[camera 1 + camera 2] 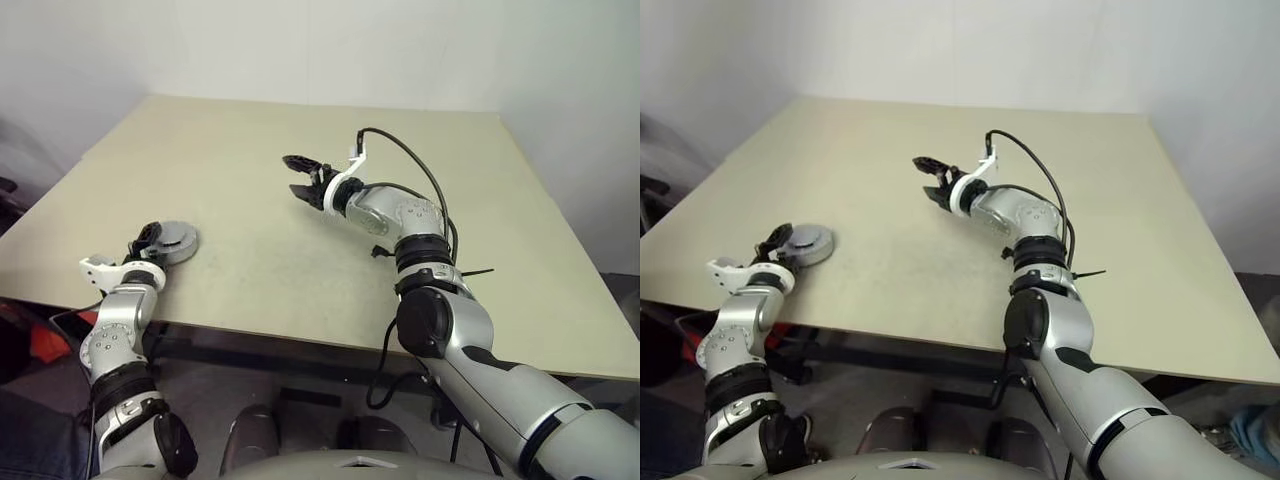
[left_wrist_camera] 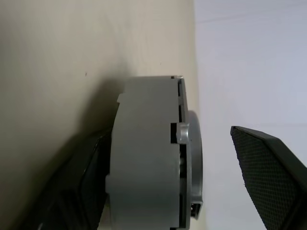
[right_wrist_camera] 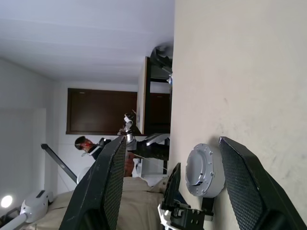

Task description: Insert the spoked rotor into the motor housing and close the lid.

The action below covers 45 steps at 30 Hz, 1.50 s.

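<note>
Black fingers of your left gripper (image 1: 148, 238) stand apart around the motor housing (image 1: 172, 241), one finger on each side, the nearer pad (image 2: 268, 177) clear of its lid (image 2: 194, 167). That silver-grey housing sits closed on the beige table (image 1: 300, 250) near its left front edge. Your right gripper (image 1: 300, 177) hangs spread and empty over the table's middle, well apart from the housing. You get no readable writing or brand on anything.

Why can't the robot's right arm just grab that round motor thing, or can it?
Probably yes, with a long reach. The right gripper hangs open over bare table, nothing between it and the motor housing. But the left gripper already sits right around it.
</note>
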### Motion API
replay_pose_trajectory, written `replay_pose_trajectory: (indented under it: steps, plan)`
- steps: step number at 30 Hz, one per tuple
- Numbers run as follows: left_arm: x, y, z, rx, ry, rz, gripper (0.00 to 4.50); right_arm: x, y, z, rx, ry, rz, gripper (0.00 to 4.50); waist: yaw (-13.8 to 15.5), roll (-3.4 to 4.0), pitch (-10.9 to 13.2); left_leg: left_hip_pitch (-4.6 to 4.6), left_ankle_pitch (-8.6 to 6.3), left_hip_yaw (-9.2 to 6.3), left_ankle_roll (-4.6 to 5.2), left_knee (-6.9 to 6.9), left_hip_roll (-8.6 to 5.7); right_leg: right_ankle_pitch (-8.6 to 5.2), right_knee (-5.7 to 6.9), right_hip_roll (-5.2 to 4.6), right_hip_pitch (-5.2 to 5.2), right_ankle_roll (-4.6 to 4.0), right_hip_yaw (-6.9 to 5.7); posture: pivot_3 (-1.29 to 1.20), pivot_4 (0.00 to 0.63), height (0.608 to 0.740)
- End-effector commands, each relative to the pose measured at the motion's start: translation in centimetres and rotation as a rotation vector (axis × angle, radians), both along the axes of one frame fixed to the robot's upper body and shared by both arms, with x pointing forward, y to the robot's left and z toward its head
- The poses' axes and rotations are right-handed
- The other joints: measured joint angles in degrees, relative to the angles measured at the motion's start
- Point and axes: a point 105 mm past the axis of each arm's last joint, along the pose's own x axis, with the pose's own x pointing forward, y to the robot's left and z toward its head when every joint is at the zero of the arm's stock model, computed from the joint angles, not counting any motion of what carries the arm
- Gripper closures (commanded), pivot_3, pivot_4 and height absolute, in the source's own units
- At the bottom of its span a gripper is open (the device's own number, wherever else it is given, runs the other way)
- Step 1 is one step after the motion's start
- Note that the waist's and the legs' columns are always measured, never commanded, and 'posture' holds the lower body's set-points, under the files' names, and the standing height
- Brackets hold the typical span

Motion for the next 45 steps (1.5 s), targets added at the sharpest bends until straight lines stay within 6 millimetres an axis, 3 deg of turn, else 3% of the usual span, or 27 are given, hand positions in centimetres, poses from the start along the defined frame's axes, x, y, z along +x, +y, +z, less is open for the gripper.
replay_pose_trajectory:
  steps: [1, 11, 16, 19, 23, 28, 32, 39, 45]
  plan:
    - [-1.2, -0.8, 0.6, 0.032, 0.008, -0.047, 0.49, 0.1, 0.4, 1.8, 0.004, -0.046, 0.013, 1.05, 0.0, 0.00, 0.0, 0.00, 0.00, 0.00, 0.00, -0.01, 0.00, 0.00, 0.00, 0.00, 0.00, -0.01, 0.00, 0.00, 0.000, 0.740]
    - [-5.6, -4.8, -2.2, 0.020, 0.147, -0.227, 0.49, 0.0, 0.9, 1.2, -0.015, -0.030, 0.031, 1.05, 0.0, 0.04, 0.0, 0.45, -0.02, 0.11, 0.01, -0.02, -0.02, -0.19, -0.03, 0.00, 0.36, 0.27, 0.11, 0.00, 0.000, 0.740]
    - [-6.1, -8.9, -2.2, -0.019, 0.158, -0.458, 0.49, 0.0, 1.1, 1.2, -0.024, -0.034, 0.037, 1.05, 0.4, 0.14, -0.1, 0.70, -0.02, 0.11, 0.01, -0.02, -0.04, -0.22, -0.04, -0.02, 0.64, 0.28, 0.11, 0.00, 0.000, 0.740]
    - [-5.6, -10.1, -0.7, 0.011, 0.100, -0.540, 0.49, 0.1, 1.0, 1.2, -0.046, -0.058, 0.031, 1.05, 0.7, 0.18, 0.0, 1.04, -0.04, 0.11, 0.04, -0.04, -0.11, -0.35, -0.12, -0.08, 1.04, 0.14, 0.11, 0.00, 0.000, 0.740]
    - [-3.9, -11.5, 3.3, 0.194, -0.050, -0.635, 0.49, 0.6, -0.1, 0.8, -0.170, -0.202, -0.006, 1.05, 0.8, 0.03, 0.0, 1.25, -0.01, 0.11, -0.01, -0.06, -0.12, -0.32, -0.25, -0.09, 1.27, 0.20, 0.11, 0.00, 0.000, 0.740]
    - [-1.9, -12.3, 5.6, 0.417, -0.128, -0.687, 0.49, 1.5, -2.8, -0.2, -0.315, -0.342, -0.078, 1.05, 0.7, -0.05, 0.0, 1.27, 0.08, 0.10, -0.16, -0.08, -0.06, -0.29, -0.20, -0.05, 1.27, 0.24, 0.11, 0.00, 0.000, 0.740]
    - [-1.0, -12.6, 6.6, 0.633, -0.189, -0.718, 0.49, 2.3, -6.6, -0.5, -0.473, -0.501, -0.136, 1.05, 0.5, -0.04, 0.0, 1.08, 0.06, 0.09, -0.11, -0.09, -0.09, -0.17, -0.20, -0.05, 1.13, 0.43, 0.12, 0.00, 0.000, 0.740]
    - [0.4, -12.6, 6.0, 1.032, -0.259, -0.728, 0.49, 2.3, -13.5, -2.2, -0.803, -0.676, -0.125, 1.05, 0.6, -0.02, 0.0, 0.81, 0.00, 0.04, 0.00, -0.12, -0.08, -0.18, -0.25, -0.01, 0.91, 0.40, 0.10, 0.00, 0.000, 0.740]
    - [1.5, -13.5, 4.9, 1.224, -0.278, -0.774, 0.49, 0.9, -16.7, -2.2, -0.877, -0.779, -0.077, 1.05, 0.6, 0.01, 0.0, 0.83, -0.02, 0.04, 0.07, -0.06, -0.07, -0.30, -0.24, -0.01, 0.96, 0.15, 0.10, 0.00, 0.000, 0.740]
